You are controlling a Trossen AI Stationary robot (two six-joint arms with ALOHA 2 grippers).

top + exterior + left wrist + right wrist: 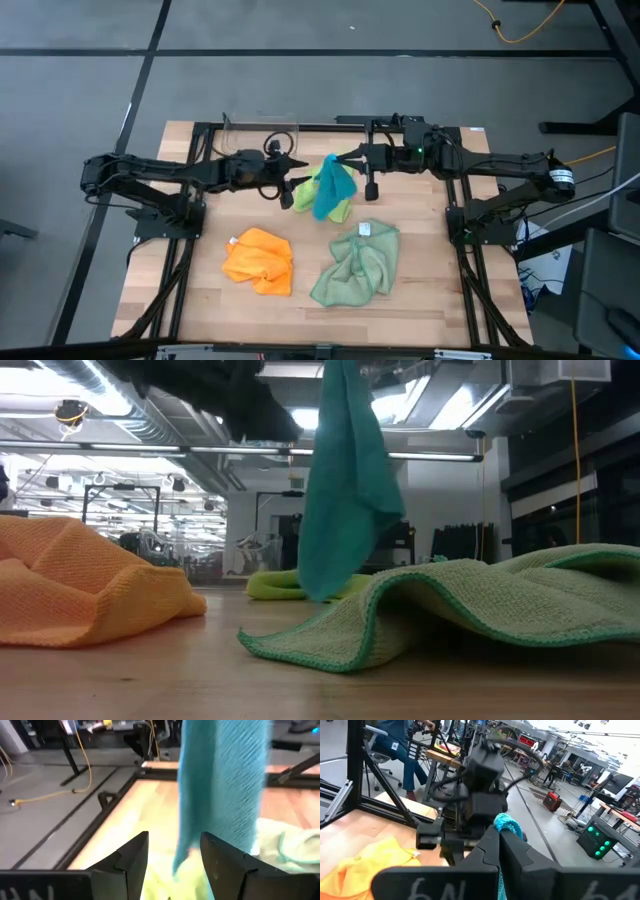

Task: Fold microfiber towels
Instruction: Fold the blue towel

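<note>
The teal blue towel [333, 188] hangs from my right gripper [340, 160], which is shut on it above the table's far middle. It also shows in the low view [342, 480], and its lower end reaches down to about the lime green towel [302, 191], which lies on the table below. My left gripper [173, 857] is open just left of the hanging teal towel [225, 780] and points at it without touching. The orange towel [258, 262] and the pale sage towel [357, 264] lie crumpled on the table's near half. My right gripper pinches a bunched top corner of the teal towel [507, 824] between its two shut fingers; only a small tuft shows past them. The towel hangs below the gripper in slack vertical folds. Whether its lower end [322, 592] rests on anything I cannot tell.
A clear plastic bin [258, 135] stands at the table's far edge behind my left gripper. The sage towel [470, 600] and the orange towel [80, 585] lie close in front of the low camera. Bare wood [300, 290] shows between the two near towels.
</note>
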